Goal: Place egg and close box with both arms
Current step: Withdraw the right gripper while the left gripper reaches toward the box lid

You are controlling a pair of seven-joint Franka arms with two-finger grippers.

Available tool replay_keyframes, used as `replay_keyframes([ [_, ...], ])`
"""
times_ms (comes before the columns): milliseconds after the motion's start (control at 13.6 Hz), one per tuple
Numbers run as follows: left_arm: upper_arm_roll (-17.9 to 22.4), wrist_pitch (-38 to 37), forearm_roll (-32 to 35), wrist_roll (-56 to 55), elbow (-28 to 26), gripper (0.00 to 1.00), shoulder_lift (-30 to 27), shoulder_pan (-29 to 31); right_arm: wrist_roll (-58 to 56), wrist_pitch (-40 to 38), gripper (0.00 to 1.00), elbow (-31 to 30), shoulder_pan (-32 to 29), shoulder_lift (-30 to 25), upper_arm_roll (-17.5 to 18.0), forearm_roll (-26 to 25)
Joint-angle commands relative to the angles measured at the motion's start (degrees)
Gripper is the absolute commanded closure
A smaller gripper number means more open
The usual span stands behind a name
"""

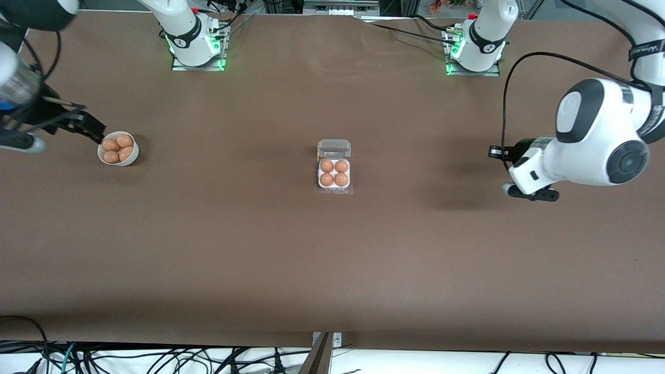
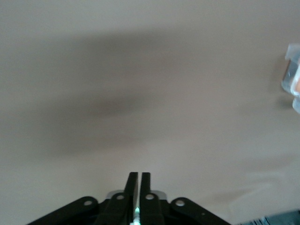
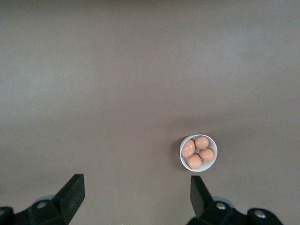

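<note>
The box (image 1: pixel 319 173) sits mid-table with its clear lid (image 1: pixel 334 148) open and lying flat toward the arms' bases. Each of its cells holds an orange-tan egg (image 1: pixel 327 165). A round white bowl (image 1: pixel 134 155) toward the right arm's end holds several more eggs (image 1: pixel 123 141). My right gripper (image 1: pixel 88 124) is open and empty, up in the air beside the bowl; its wrist view shows its open gripper (image 3: pixel 136 183) with the bowl (image 3: pixel 182 161) below. My left gripper (image 1: pixel 494 152) hovers over bare table toward the left arm's end, shut and empty (image 2: pixel 139 174). The box's edge (image 2: pixel 293 77) shows in the left wrist view.
The brown table stretches wide around the box. The arm bases (image 1: pixel 195 47) stand at the table edge farthest from the front camera. Cables (image 1: pixel 156 358) hang below the table's near edge.
</note>
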Motion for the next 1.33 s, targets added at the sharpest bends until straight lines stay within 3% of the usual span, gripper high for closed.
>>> replay_keyframes([
  [0, 0.20, -2.22, -4.26, -0.73, 0.49, 1.00, 1.75, -1.11, -1.47, -3.49, 0.00, 4.20, 0.34, 1.32, -2.43, 3.43],
  [589, 0.11, -2.05, -20.43, -11.37, 0.58, 1.00, 7.99, -9.27, -4.28, -0.60, 0.00, 3.85, 0.61, 2.38, -2.70, 3.35],
  [884, 0.11, -1.96, -24.13, -15.06, 0.58, 1.00, 8.69, -15.51, -4.90, -1.29, 0.00, 3.67, 0.52, 2.29, -2.70, 3.61],
  [1252, 0.20, 3.49, -27.64, -21.21, 0.67, 1.00, 11.60, -22.37, -4.99, -3.14, 0.00, 3.41, 0.09, 1.94, -2.00, 4.05],
])
